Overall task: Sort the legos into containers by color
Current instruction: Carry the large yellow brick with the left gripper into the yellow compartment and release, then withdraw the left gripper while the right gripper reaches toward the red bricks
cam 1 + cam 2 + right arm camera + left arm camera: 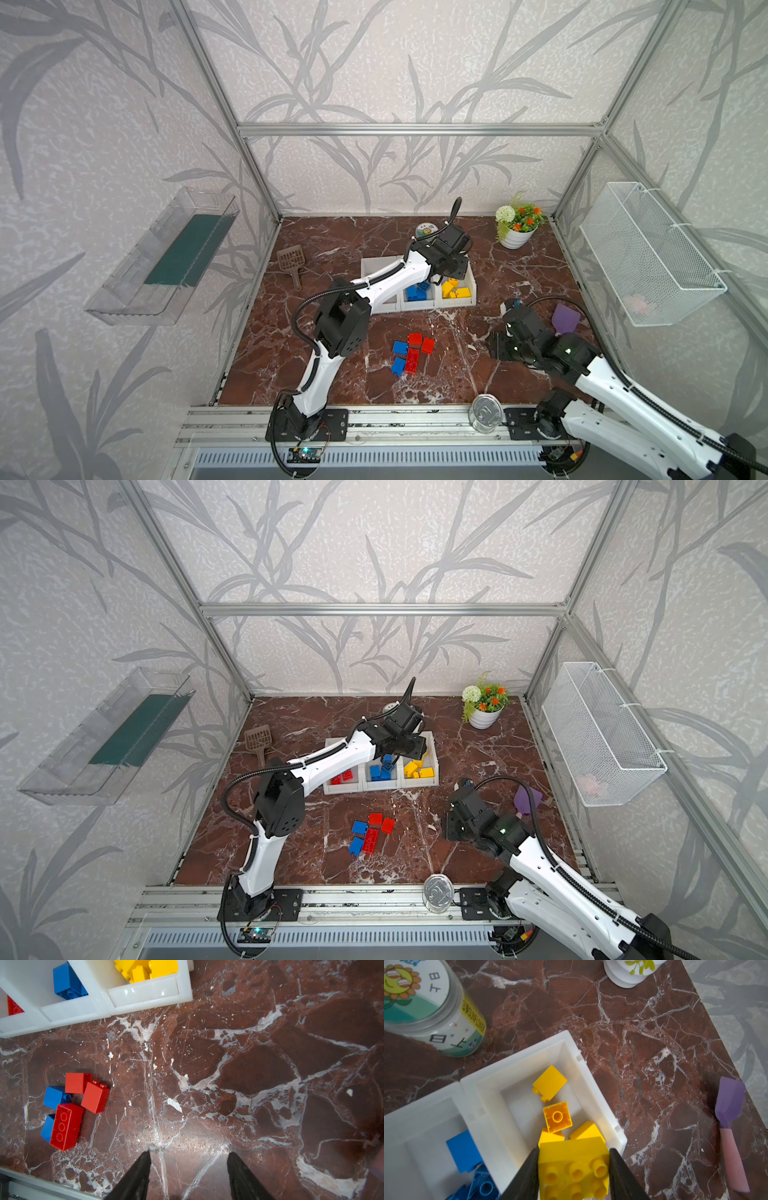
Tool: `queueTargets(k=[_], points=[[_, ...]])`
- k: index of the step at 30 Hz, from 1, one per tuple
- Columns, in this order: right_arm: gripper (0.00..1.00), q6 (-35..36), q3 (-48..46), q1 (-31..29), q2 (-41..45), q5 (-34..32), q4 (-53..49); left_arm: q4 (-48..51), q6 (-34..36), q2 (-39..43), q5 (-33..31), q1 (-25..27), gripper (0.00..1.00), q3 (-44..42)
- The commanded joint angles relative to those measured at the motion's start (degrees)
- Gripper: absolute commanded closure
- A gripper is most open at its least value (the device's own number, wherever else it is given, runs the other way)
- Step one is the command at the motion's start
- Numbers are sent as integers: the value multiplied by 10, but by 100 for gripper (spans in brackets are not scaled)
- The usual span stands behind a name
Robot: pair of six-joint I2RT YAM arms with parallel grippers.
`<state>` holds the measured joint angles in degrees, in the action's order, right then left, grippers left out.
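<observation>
Marble tabletop (654,1064) — left hand (574,1150) grips yellow lego (574,1169) above yellow-filled container (517,1059).

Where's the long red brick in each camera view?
Top view: long red brick, at the near end of the loose pile.
Top view: same spot, with a blue brick against its left side.
Left wrist: not in it.
Right wrist: in it, at the pile end away from the bin of yellow bricks.
Shared landmark: that bin shows in all four views.
</observation>
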<state>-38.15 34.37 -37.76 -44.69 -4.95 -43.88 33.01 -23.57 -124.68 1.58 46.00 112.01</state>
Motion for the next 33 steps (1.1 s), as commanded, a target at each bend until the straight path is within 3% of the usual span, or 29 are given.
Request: queueTargets(k=[1,9,13,19,25,33], points=[[40,-6,1,2,14,12,-32,32,12,-30,-8,-5,56,49],[40,-7,1,3,15,-3,-41,47,12,-92,-6,-33,54,121],[40,-13,6,3,3,-7,-39,50,13,-95,-15,-40,34,126],[39,-26,7,2,2,-21,-45,39,27,-62,-4,-42,29,95],[39,-42,10,2,-3,-25,-47,-1,18,13,11,-44,29,3],[39,-67,21,2,-23,-30,-57,-131,1,164,19,-62,29,-240]])
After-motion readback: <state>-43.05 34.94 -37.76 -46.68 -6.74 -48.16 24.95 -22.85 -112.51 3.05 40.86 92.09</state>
